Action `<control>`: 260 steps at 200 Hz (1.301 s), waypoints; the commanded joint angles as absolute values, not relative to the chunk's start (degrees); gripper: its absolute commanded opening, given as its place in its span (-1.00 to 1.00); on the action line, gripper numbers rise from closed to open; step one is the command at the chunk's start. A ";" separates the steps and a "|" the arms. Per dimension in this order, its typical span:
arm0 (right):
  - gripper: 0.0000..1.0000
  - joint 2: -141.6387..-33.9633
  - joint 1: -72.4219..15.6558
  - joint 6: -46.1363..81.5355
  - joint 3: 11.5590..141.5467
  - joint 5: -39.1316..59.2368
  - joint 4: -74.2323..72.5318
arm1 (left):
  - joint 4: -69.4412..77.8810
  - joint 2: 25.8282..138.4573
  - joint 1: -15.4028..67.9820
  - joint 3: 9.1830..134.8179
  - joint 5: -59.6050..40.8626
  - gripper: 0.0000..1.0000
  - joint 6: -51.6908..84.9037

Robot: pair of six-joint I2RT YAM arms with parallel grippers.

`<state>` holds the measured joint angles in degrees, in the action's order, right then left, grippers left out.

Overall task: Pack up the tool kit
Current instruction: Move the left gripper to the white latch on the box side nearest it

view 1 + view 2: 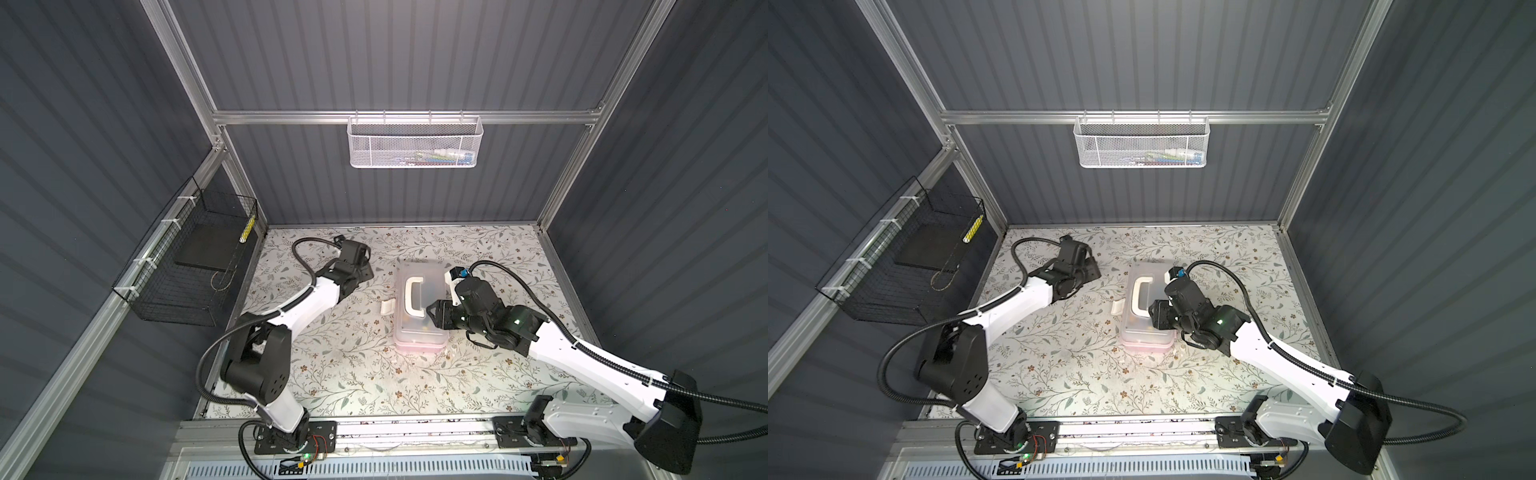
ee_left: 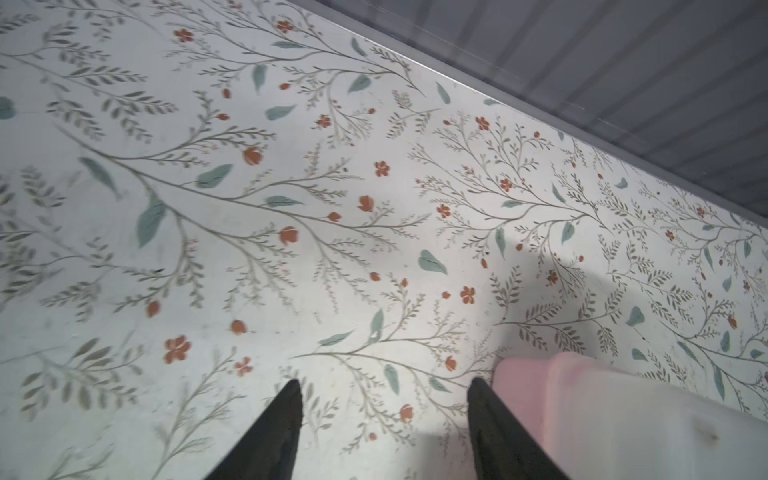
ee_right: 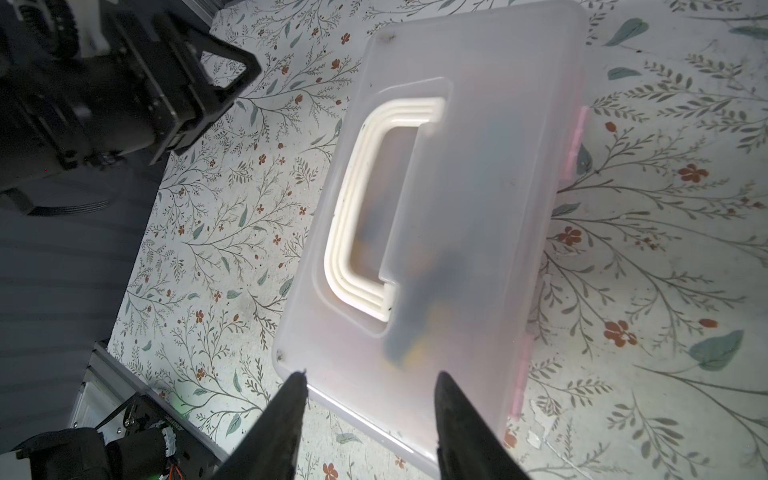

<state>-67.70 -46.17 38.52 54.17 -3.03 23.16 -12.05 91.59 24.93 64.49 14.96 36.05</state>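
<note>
- Left gripper [image 2: 384,419]: I'm seeing its two black fingers [image 2: 282,419] spread wide, with nothing between them but the floral table [image 2: 291,208].
- One of those fingers sits just beside a pink corner of the tool kit case [image 2: 528,386]. I can't tell whether it's touching.
- Right gripper [image 3: 368,415]: the fingers here are apart too, poised over one end of the frosted lid [image 3: 478,187]. Nothing is pinched between them, and I can't tell whether the tips rest on the lid.
- The lid is down on the pink base, and the white handle [image 3: 353,208] lies flat in its recess. I can make out dim coloured shapes through the plastic, too blurred to name.
- In both top views the tool kit case [image 1: 419,336] lies mid-table. The right gripper [image 1: 430,311] is over its right edge, and the left arm is off towards its far left corner.
- A small white latch [image 1: 387,307] juts out from the case's left side.
- Further out, a white mesh basket [image 1: 415,143] hangs on the back rail and a black wire basket [image 1: 187,266] hangs on the left wall.
</note>
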 commanded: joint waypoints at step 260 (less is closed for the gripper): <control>0.01 -66.80 -46.33 38.94 55.35 -1.70 26.19 | 2.29 80.41 39.49 35.97 -7.37 0.13 40.43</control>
<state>-66.17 -46.17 38.98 54.02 -1.48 25.36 -0.16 78.39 37.52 34.81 -7.53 39.00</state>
